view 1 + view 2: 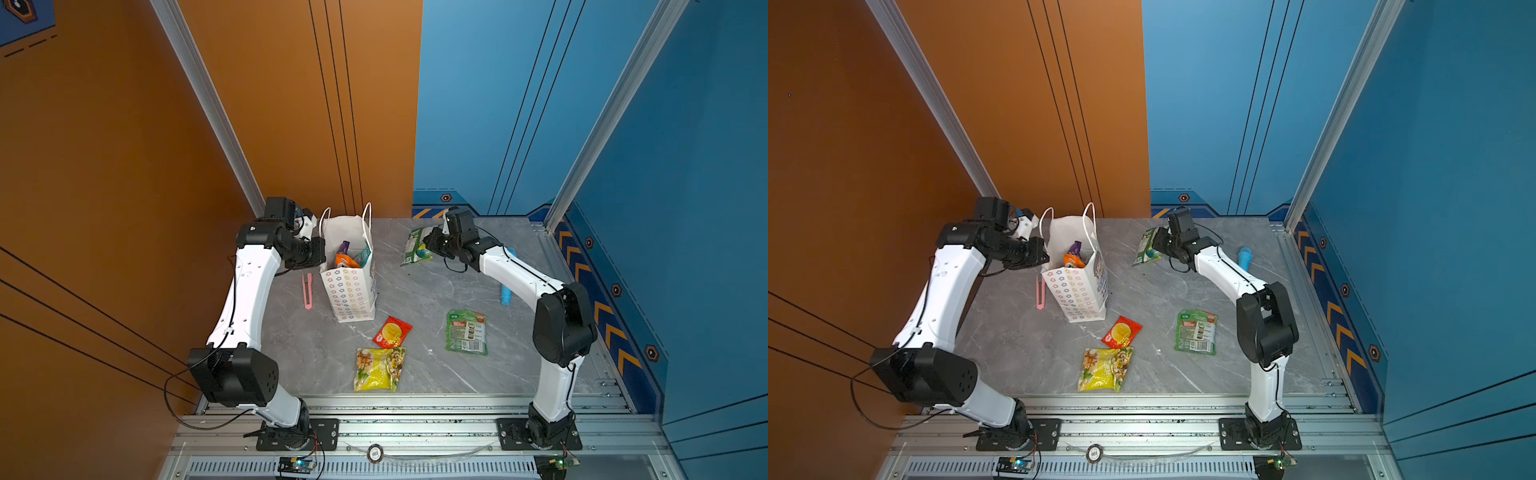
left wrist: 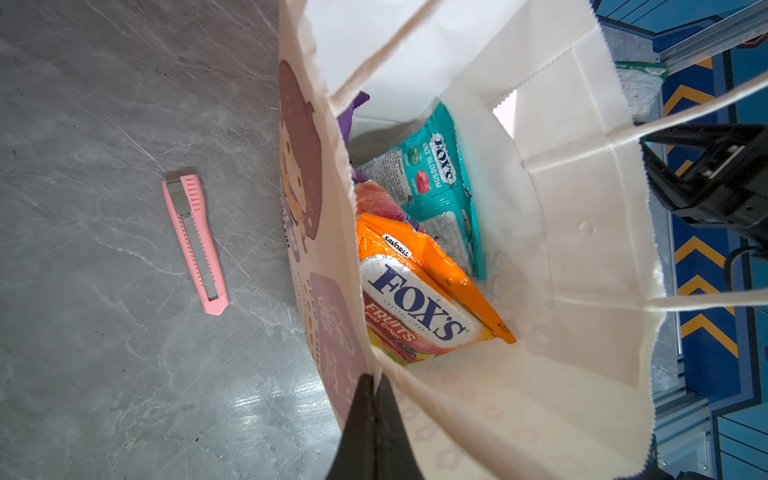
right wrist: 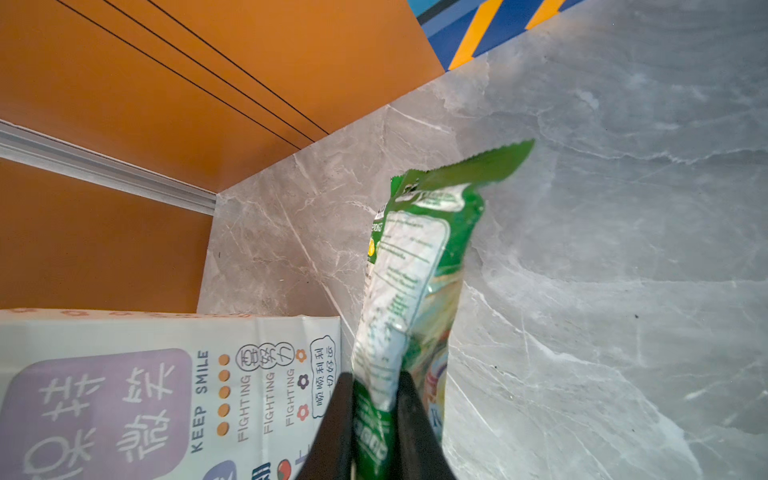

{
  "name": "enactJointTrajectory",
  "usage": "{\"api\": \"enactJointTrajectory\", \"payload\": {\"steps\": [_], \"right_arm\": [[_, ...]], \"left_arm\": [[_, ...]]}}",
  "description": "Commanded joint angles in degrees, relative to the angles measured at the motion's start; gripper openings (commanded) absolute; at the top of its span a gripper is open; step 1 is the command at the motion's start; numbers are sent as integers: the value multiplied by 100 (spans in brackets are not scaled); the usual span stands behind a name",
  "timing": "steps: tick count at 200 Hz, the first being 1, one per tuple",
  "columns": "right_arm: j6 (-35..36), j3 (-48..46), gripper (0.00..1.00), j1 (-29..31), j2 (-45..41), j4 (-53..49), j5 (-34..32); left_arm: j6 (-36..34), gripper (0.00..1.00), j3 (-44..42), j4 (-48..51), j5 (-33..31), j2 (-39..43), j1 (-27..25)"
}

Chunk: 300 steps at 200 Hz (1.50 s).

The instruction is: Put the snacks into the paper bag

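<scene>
I note: left arm [image 1: 249,291] bowed forward, left gripper [image 2: 372,380] pinched tight; right arm [image 1: 515,274] reaching inward, right gripper [image 3: 374,384] clamped, jaws slightly apart.

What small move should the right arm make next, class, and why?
Probably carry the green packet sideways over the open mouth of the paper bag. The right tool is shut on the packet, off to the bag's side, while the left tool pinches the bag's rim, holding it open; snacks already lie inside.

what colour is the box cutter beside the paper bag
Pink box cutter with a grey metal blade; clearest in the left wrist view.
</scene>
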State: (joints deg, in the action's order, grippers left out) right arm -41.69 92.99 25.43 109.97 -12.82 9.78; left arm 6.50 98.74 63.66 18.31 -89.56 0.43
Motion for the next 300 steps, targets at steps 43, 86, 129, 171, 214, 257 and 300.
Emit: {"api": "enactJointTrajectory", "payload": {"steps": [43, 86, 129, 171, 214, 257, 300], "right_arm": [[323, 842, 0, 242, -655, -228, -171], [337, 1455, 0, 433, -858, -234, -116], [538, 1978, 0, 746, -1012, -155, -244], [785, 2336, 0, 859, -884, -578, -561], [699, 1487, 19, 538, -767, -596, -544], [625, 1306, 44, 67, 137, -979, 422], [753, 1471, 71, -143, 1275, -1082, 1349]], "left_arm": [[-52, 0, 15, -47, 235, 114, 14], [-37, 0, 24, -57, 255, 113, 10], [-51, 0, 31, -60, 250, 113, 1], [-50, 0, 18, -64, 252, 124, 1], [-51, 0, 8, -63, 227, 154, 1], [-45, 0, 7, -55, 232, 143, 1], [-35, 0, 15, -60, 206, 154, 1]]}}
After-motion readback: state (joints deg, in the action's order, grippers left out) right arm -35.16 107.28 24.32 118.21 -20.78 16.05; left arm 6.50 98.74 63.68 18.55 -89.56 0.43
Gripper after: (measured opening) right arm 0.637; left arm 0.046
